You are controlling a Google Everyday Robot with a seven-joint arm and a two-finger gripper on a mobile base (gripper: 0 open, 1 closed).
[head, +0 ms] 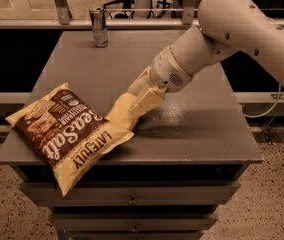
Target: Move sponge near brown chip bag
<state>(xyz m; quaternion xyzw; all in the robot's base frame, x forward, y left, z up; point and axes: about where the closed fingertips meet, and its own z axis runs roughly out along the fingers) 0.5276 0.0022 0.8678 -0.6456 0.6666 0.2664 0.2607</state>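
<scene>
Jutting past the near edge of the desk [202,134], the brown chip bag [62,131] lies flat on the near-left corner. Its lower corner hangs out over the shut drawers [132,194] below. It is a crinkly, glossy pouch, brown in the middle with cream-yellow borders, printed "Sea Salt" and "Late July". It looks closed, and nothing of its contents shows. Just to the right of it is the sponge [117,115], a pale yellow soft block with rounded edges. Its left end touches the bag's right border, and it tilts up toward the right. There the end effector [141,106] has its pale yellow fingers opening wide at the sponge's upper end, letting go of it low over the middle of the desk. A smooth cream arm [232,29] of rounded, tube-like segments slopes up from it to the far right. The desk top is flat, matte grey and faintly speckled, with straight, square edges. The whole right half, near and far, is bare room for moving, and so is the broad middle stretch beyond the bag. To the left the bag nearly reaches the desk's left edge. At the far edge, left of centre, a slim metal can [100,27] stands upright, well apart from the bag and the sponge, and whether anything is in it cannot be told. A thin cable [268,109] hangs beyond the desk's right side.
</scene>
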